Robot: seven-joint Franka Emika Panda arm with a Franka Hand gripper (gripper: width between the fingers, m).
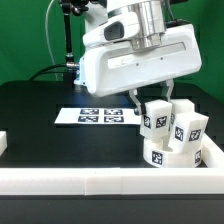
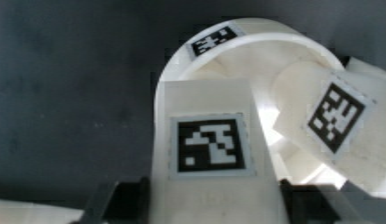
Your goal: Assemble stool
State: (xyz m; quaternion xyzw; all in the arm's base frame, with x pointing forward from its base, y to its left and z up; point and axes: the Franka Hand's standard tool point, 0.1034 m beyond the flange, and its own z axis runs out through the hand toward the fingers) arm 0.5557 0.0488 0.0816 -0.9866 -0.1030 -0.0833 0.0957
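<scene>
The black table [image 1: 40,110] was bordered by a white rail [image 1: 100,180]. At its front corner on the exterior view's right, the seat disc [image 1: 172,153] carried two upright legs [image 1: 188,128]. A third leg [image 1: 155,116] was clasped in the half-open gripper [image 1: 150,97]. Whether any leg was fastened could not be told.

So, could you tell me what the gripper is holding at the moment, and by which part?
The gripper appears closed on a white stool leg, gripping its upper end, with the leg standing on the seat disc.
</scene>
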